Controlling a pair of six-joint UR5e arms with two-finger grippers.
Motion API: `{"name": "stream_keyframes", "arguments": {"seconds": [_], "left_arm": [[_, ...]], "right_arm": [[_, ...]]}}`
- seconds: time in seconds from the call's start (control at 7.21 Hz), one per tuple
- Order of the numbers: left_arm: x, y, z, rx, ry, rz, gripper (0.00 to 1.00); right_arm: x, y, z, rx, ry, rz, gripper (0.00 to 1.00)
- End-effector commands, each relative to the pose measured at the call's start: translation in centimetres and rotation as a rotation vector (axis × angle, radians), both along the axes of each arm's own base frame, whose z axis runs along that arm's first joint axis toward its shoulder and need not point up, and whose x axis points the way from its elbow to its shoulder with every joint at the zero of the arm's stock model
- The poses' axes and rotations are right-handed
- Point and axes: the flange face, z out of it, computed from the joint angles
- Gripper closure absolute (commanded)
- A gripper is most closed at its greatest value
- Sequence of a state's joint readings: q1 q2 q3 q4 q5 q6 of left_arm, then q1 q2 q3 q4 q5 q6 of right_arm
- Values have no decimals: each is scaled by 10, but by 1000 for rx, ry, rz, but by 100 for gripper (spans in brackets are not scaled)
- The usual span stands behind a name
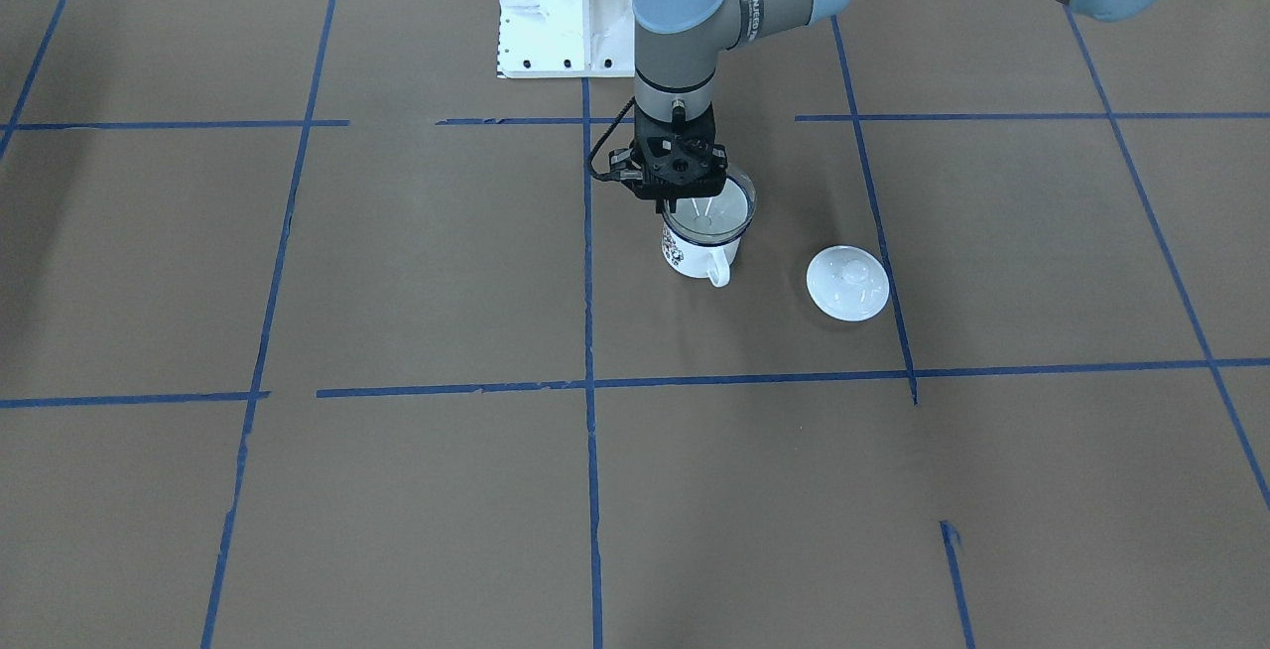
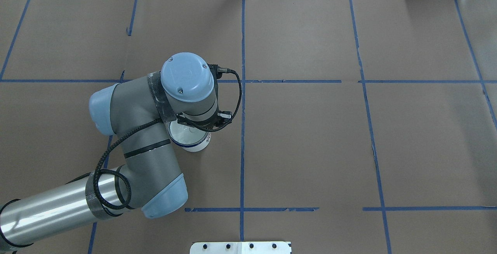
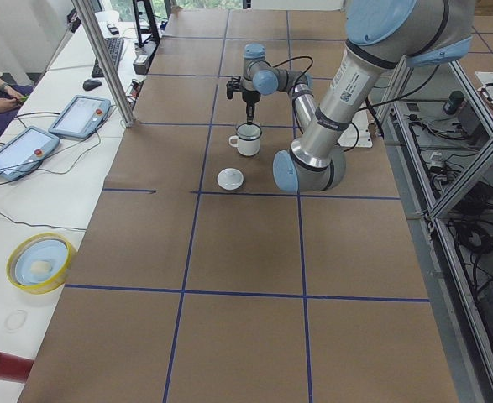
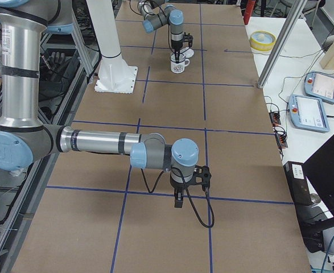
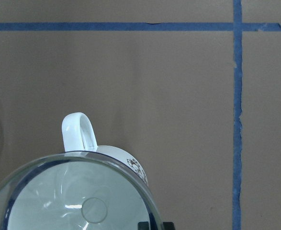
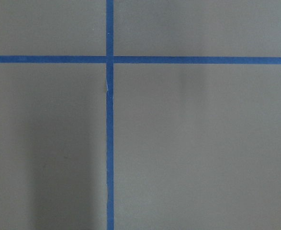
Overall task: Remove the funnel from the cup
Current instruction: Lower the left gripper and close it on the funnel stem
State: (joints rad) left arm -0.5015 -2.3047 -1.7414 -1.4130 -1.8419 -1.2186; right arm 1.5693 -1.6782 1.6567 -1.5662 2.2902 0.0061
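1. Nearest the operators' side, the round white lid [image 1: 846, 282] lies on the table [image 1: 397, 490], near the cup but apart from it.
2. Next back, the cup [image 1: 695, 257] stands upright with its handle toward the operators. The funnel [image 1: 712, 215] is seated in its mouth, rim over the blue edge.
3. That funnel looks like thin clear plastic: light, stiff and probably slick. The wide rim is the place to pinch, then lift straight up so the mug isn't dragged along.
4. Behind it, the left gripper [image 1: 678, 197] sits at the funnel's far rim. The wrist view shows fingertips [image 5: 144, 225] straddling the rim wall, but it's impossible to tell whether they're pinching it.
5. Farthest off, the right gripper [image 4: 178, 200] hangs over bare table, and its jaws can't be judged.
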Motion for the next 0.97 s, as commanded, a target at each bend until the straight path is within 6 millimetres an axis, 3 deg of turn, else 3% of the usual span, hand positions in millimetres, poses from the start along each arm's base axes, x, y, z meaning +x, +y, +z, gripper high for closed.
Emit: {"name": "stream_keyframes", "arguments": {"seconds": [0.0,0.14,0.42,0.55,0.83], "left_arm": [[-4,2,-6,6,9,0,100],[-7,4,-10,9,15,0,100],[-46,21,-36,5,0,-5,100],[-71,31,-48,12,-12,-18,100],[-150,5,-70,35,17,-129,100]], "right_arm": [[0,0,0,0,0,0,0],[0,0,0,0,0,0,0],[0,0,0,0,0,0,0],[0,0,0,0,0,0,0],[0,0,0,0,0,0,0]]}}
